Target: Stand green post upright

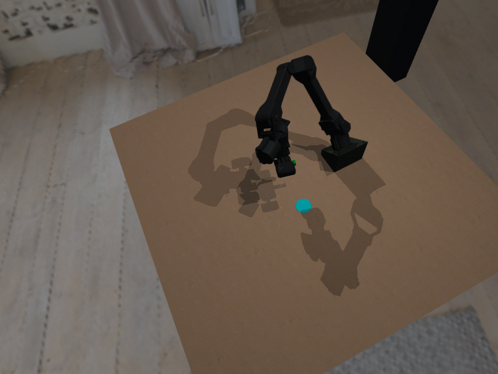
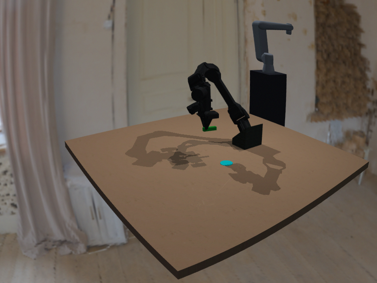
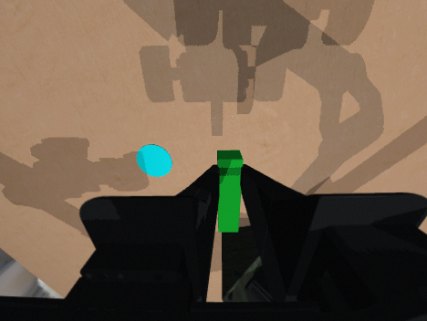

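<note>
The green post (image 1: 293, 162) (image 2: 210, 128) (image 3: 229, 201) is held in the air, lying roughly level, near one of its ends. My gripper (image 2: 206, 128) (image 3: 229, 170) is shut on it, high above the table, with the fingertips on both sides of the post in the wrist view. In the top view the gripper body hides the fingertips and most of the post. The cyan circle (image 1: 303, 205) (image 2: 226, 163) (image 3: 154, 160) lies flat on the table, left of the fingertips in the wrist view. Nothing stands on it, and a shadow covers part of its edge.
The brown table (image 1: 225, 281) (image 2: 158, 197) carries the arm's dark base (image 1: 345, 156) (image 2: 248, 136), which is behind the circle in the exterior view. Arm shadows fall across the table around the circle. A black pedestal (image 2: 267, 97) with a grey arm (image 2: 260, 39) stands beyond the table's far edge.
</note>
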### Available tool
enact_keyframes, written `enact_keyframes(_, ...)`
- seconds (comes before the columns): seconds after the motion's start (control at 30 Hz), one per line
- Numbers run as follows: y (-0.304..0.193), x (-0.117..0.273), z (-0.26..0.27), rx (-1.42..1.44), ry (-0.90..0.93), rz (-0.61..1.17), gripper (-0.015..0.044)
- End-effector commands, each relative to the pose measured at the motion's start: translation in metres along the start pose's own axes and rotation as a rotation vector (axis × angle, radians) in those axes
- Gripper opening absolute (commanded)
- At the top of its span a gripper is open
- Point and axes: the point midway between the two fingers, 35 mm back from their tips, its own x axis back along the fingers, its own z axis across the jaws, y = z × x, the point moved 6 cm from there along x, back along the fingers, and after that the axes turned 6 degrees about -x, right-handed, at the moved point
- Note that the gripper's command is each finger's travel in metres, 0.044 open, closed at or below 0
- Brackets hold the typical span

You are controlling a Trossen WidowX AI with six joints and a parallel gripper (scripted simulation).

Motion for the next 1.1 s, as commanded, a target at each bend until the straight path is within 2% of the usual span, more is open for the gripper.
enact_keyframes(0.0,-0.002,0.003,0.011,0.101,0.011,-0.002,0.0023)
enact_keyframes(1.07,-0.054,0.007,0.093,1.123,-0.017,-0.008,0.0023)
